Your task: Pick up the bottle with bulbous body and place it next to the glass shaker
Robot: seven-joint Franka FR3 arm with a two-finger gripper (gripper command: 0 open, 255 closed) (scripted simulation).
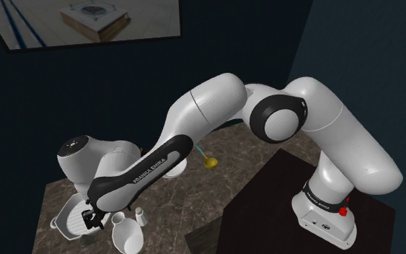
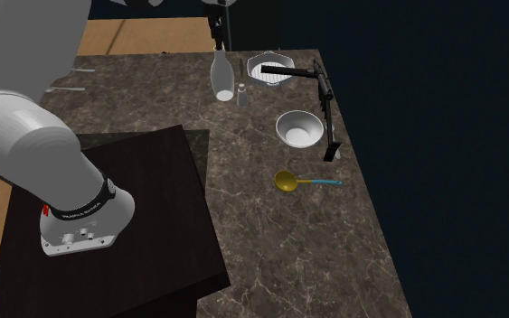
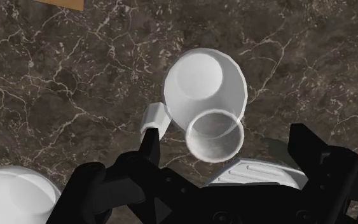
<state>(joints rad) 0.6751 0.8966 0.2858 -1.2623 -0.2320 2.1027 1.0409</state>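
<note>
The white bottle with a bulbous body (image 2: pixel 221 79) stands upright on the dark marble counter (image 2: pixel 270 226), close beside the small glass shaker (image 2: pixel 241 93). The shoulder view shows the bottle (image 1: pixel 127 235) and the shaker (image 1: pixel 139 214) near the lower edge. My black gripper (image 3: pixel 228 149) hangs above the bottle (image 3: pixel 203 83), open. The bottle's neck lies between the fingers (image 3: pixel 149 145) with a gap on each side, and nothing is held. The shaker (image 3: pixel 153 118) sits just beyond one fingertip. The gripper (image 2: pixel 216 29) also appears above the bottle at the second exterior view's top.
A ribbed white dish (image 2: pixel 270 68) lies just beyond the bottle. A white bowl (image 2: pixel 298 128), a yellow spoon with a blue handle (image 2: pixel 290 181) and a black bar fixture (image 2: pixel 326 104) sit along the counter's right side. My dark stand (image 2: pixel 135 217) occupies the left.
</note>
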